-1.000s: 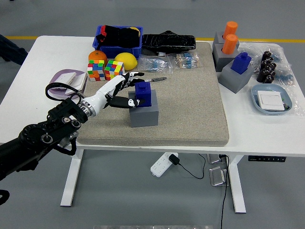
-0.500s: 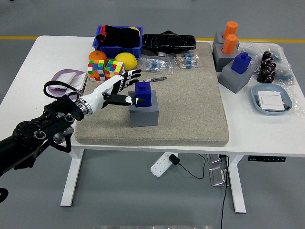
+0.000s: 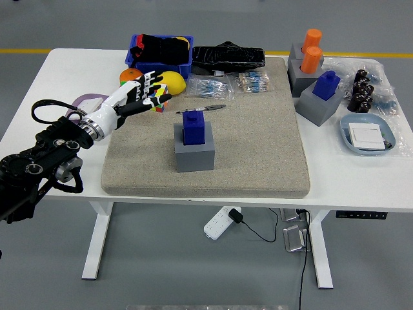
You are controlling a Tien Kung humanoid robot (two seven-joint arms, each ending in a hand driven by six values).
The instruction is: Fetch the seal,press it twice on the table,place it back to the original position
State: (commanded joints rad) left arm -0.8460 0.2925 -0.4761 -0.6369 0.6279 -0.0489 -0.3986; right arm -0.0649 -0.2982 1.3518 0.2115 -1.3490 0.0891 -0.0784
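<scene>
Head view: left hand spread, holding nothing.

Bright even overhead light; soft shadows; sharp focus throughout.

A blue seal with a small square knob on top of a wider cube body stands upright in its grey block holder, near the middle of the beige mat on the white tabletop. Nothing touches it.
</scene>
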